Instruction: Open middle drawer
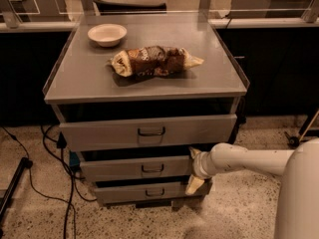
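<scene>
The middle drawer (129, 169) is the grey front with a small dark wire handle (152, 169), second of three stacked in a grey metal cabinet. It stands slightly proud, with a dark gap above it. My gripper (193, 169), on a white arm coming in from the right, is at the drawer front's right end, well right of the handle. Its fingers are spread apart, one fingertip (193, 153) above and one below that end. It holds nothing.
The top drawer (99, 133) juts out above and the lowest drawer (119, 193) sits below. On the cabinet top (75, 78) lie a white bowl (107, 34) and a snack bag (154, 61). Cables (65, 183) trail on the floor at left.
</scene>
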Controlling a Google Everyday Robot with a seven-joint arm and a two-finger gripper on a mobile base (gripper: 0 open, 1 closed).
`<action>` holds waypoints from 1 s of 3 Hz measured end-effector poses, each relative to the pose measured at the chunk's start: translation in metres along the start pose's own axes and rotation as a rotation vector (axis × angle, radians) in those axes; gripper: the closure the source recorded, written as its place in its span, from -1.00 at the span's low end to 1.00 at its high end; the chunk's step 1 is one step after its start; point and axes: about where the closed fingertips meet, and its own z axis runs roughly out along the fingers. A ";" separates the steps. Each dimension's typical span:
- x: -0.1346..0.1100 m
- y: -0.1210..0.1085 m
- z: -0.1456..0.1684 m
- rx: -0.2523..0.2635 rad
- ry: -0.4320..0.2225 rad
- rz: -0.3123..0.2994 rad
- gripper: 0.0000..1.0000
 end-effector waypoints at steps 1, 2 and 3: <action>-0.001 -0.009 0.011 -0.005 0.005 -0.003 -1.00; -0.001 -0.017 0.034 -0.049 0.016 -0.006 -1.00; -0.001 -0.017 0.034 -0.050 0.016 -0.006 -1.00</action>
